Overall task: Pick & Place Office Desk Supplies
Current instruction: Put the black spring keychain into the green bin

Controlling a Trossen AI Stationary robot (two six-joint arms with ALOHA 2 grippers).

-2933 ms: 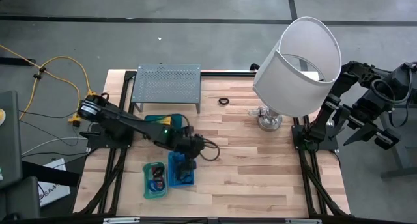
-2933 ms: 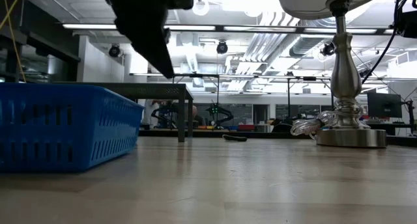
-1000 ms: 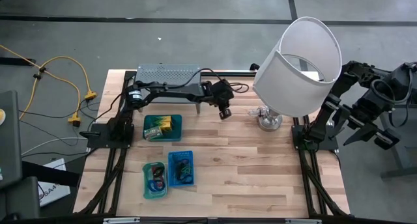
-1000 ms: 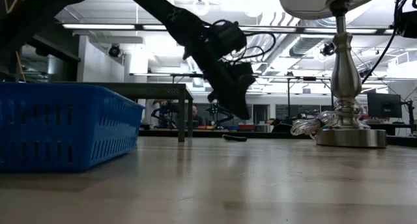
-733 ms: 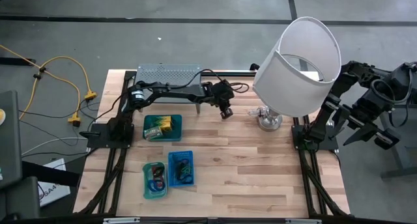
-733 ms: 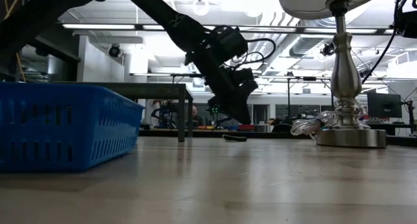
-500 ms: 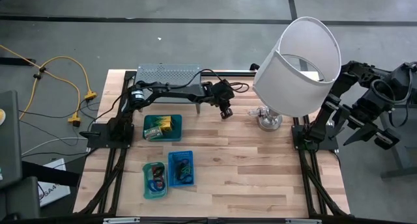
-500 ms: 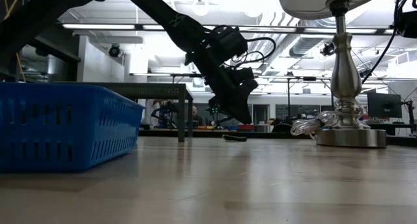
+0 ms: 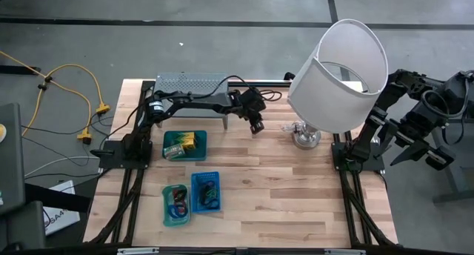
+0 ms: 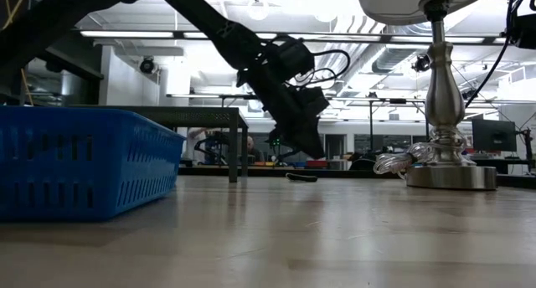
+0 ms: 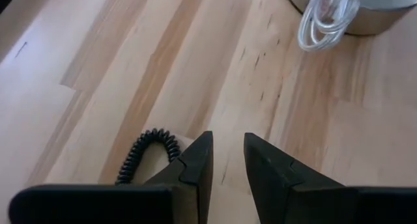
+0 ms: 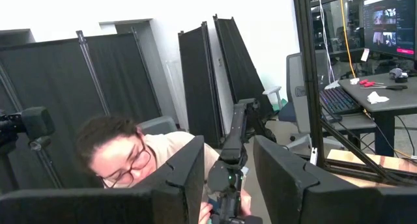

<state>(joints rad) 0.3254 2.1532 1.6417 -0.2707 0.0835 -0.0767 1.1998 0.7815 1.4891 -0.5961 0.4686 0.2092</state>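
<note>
A black coiled loop (image 11: 139, 156) lies flat on the wood near the table's far middle; it also shows in the low view (image 10: 301, 177). My left gripper (image 11: 227, 146) hangs just above it, slanting down, open with a narrow gap and nothing between its fingers. In the wrist view one finger covers part of the loop, and in the high view the gripper (image 9: 256, 124) hides it. Rings and bands lie in a green tray (image 9: 175, 204) and a blue tray (image 9: 207, 191). Yellow-green packets lie in a second green tray (image 9: 184, 144). My right gripper (image 12: 228, 160) waits open off the table's right side.
The lamp's base (image 9: 305, 136) and its coiled clear cord (image 11: 326, 19) stand just right of the left gripper, under the big white shade (image 9: 341, 70). The grey perforated rack (image 9: 189, 84) stands at the far left. A person (image 12: 124, 159) sits beyond the table.
My left gripper has come from over the blue tray to the black loop near the far edge. In the last second it has edged slightly toward the far edge and rolled a little at the wrist, its gap unchanged.
</note>
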